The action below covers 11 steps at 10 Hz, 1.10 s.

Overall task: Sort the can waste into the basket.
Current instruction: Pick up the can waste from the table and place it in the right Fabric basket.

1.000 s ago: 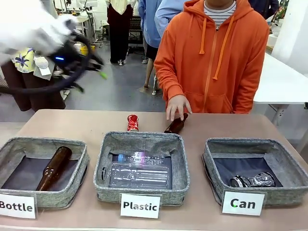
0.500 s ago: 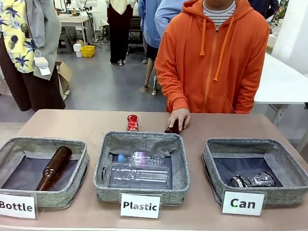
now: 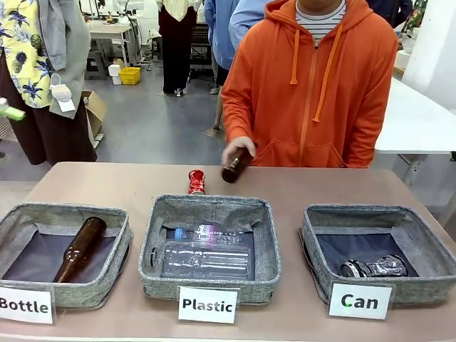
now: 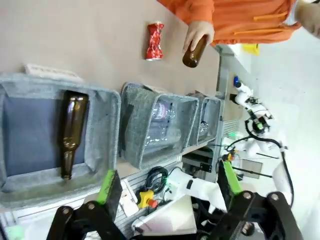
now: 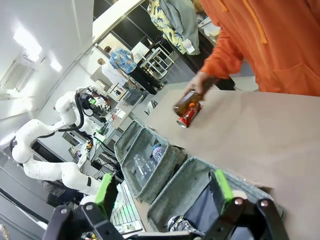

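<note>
A crushed red can [image 3: 197,182] lies on the table behind the middle basket; the left wrist view has the red can [image 4: 154,41] far off, the right wrist view shows the red can [image 5: 188,116] under the person's hand. A dark can with a silver top [image 3: 374,268] lies in the grey basket labelled "Can" [image 3: 420,285] at the right; the dark can [image 5: 180,222] sits in this basket [image 5: 200,172]. My left gripper [image 4: 167,182] hangs open high above the baskets, one green fingertip [image 3: 8,112] at the picture's left edge. My right gripper [image 5: 163,187] is open and holds nothing.
The person's hand [image 3: 231,148] holds a brown bottle [image 3: 235,165] just above the table, right of the red can. The "Plastic" basket [image 3: 160,274] holds clear bottles. The "Bottle" basket [image 3: 114,274] holds another brown bottle [image 3: 80,248].
My left arm has swung away to the left. The person has picked the brown bottle up off the table and moved it left and up.
</note>
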{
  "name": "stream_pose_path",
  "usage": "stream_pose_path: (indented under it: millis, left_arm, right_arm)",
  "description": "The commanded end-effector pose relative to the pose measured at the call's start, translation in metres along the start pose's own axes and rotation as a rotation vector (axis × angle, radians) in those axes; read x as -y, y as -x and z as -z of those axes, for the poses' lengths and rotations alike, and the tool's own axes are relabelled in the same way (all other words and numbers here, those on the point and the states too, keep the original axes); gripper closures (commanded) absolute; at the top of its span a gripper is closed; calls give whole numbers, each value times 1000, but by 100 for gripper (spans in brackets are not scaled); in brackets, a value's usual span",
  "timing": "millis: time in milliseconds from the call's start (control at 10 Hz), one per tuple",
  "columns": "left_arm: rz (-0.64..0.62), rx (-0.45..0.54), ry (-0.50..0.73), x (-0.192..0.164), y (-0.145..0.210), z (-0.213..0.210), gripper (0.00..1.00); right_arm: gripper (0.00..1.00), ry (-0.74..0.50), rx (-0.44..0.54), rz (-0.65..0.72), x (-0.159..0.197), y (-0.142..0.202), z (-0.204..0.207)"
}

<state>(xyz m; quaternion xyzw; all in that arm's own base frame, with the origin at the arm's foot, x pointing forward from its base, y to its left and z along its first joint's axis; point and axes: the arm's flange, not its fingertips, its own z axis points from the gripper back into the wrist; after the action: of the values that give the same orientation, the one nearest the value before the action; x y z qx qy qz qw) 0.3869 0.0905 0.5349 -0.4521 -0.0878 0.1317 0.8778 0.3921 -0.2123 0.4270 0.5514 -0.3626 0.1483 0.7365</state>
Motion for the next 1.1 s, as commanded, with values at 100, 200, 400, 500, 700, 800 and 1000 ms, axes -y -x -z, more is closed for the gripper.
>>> stream_pose_path:
  millis: [100, 200, 400, 500, 700, 800, 1000]
  left_arm:
    - [-50, 34, -20, 28, 1, -45, 0]
    - [-114, 115, 51, 14, 37, -79, 0]
    - [-229, 296, 241, -51, 122, -141, 0]
    - [-253, 361, 317, -87, 161, -153, 0]
    - [-291, 414, 364, -123, 192, -154, 0]
    - [-309, 420, 374, -132, 195, -150, 0]
    - [-334, 398, 360, -146, 186, -162, 0]
  right_arm:
    - [0, -7, 16, -9, -3, -3, 1]
    - [0, -7, 16, -9, -3, -3, 1]
    - [0, -7, 16, -9, -3, -3, 1]
    - [0, -7, 16, -9, -3, -3, 1]
    - [0, -7, 16, -9, -3, -3, 1]
    - [0, -7, 16, -9, -3, -3, 1]
    - [0, -7, 16, -9, -3, -3, 1]
